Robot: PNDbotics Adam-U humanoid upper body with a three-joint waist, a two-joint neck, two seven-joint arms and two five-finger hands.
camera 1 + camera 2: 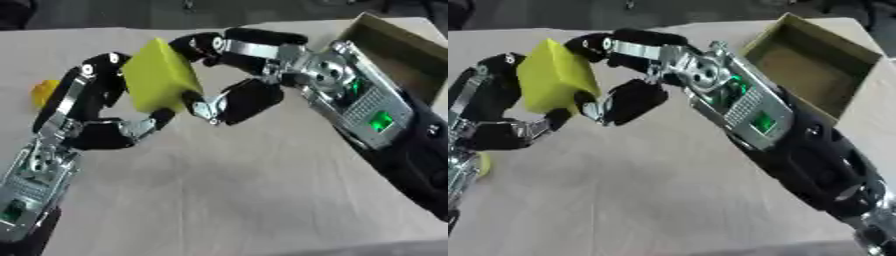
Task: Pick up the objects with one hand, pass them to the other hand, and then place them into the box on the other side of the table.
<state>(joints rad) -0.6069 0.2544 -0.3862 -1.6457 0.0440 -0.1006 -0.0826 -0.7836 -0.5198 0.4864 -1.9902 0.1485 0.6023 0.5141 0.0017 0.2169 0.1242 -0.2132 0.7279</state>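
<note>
**Mid-air handover of the yellow block, box not yet filled**

The surface [262,190], covered in pale cloth, carries the whole scene. At its far right stands the open cardboard box [811,65]; what I can see of its inside is bare, so I judge that nothing has been placed there yet. My right hand [262,65] reaches in from the right, its fingers [206,45] curled over the top and its thumb under the lower edge of the yellow block [157,75]. My left hand [83,115] comes up from the lower left, fingers curled against the block's left side. The block is held above the surface between both hands, near the left of centre. A small orange-yellow thing [44,92] lies on the surface behind my left hand. I read this as the transfer step: pickup done; left-hand release, carry to the box and placement remain, and the small thing after that.
</note>
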